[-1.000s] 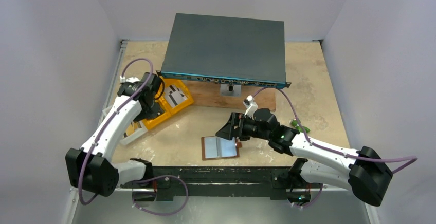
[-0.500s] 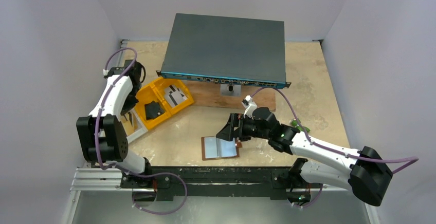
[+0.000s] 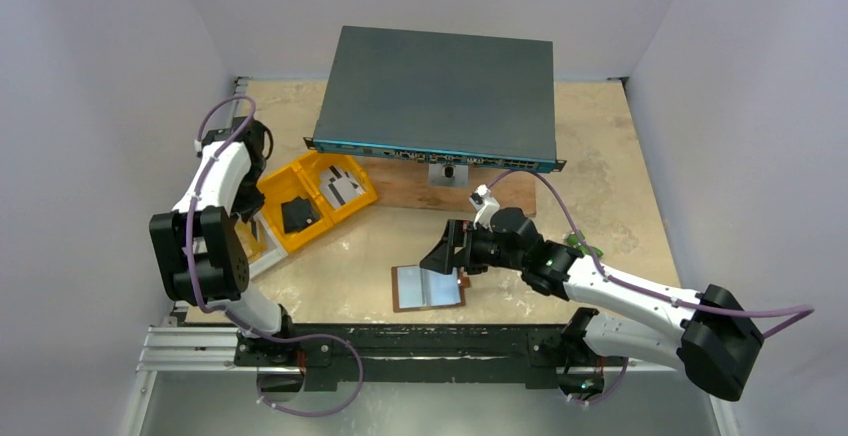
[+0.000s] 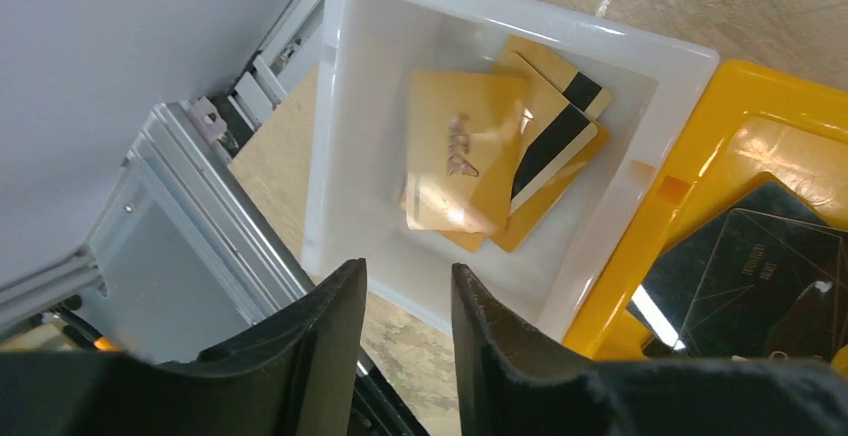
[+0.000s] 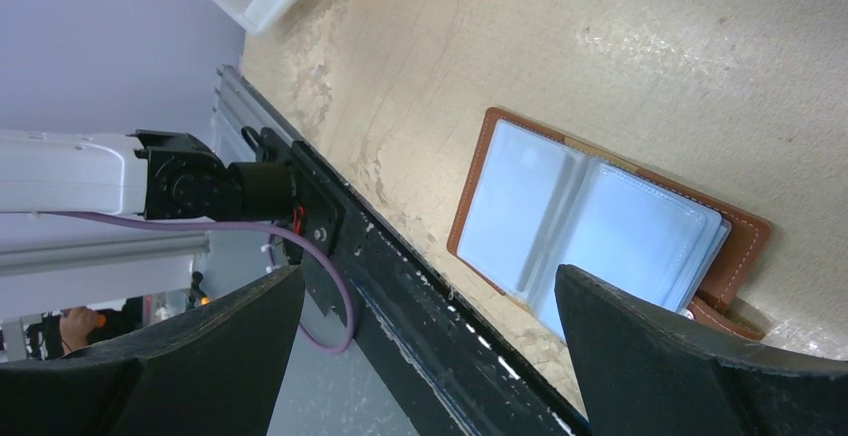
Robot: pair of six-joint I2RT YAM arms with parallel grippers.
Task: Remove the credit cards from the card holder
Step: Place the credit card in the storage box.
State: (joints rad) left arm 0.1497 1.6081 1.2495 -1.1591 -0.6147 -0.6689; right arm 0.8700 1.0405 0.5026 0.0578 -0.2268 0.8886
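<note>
The brown card holder (image 3: 428, 286) lies open on the table, its pale blue pockets (image 5: 600, 221) facing up. My right gripper (image 5: 428, 274) hangs just above it, open wide with nothing between the fingers. My left gripper (image 4: 408, 291) is over a white plastic box (image 4: 350, 136); its jaws stand a little apart and hold nothing. Gold credit cards (image 4: 465, 151) with black stripes lie in that box, the top one blurred. A black card (image 4: 755, 276) rests in the yellow tray (image 3: 310, 196), next to white-grey cards (image 3: 340, 186).
A dark network switch (image 3: 440, 96) sits on a wooden board (image 3: 400, 191) at the back. An aluminium rail (image 4: 200, 226) runs along the table's left edge by the box. The black base bar (image 5: 400, 286) lies close to the card holder's near side.
My left arm has swung from over the yellow tray to the left, above the white box, and its jaws have parted. The right arm and the card holder have not moved.
</note>
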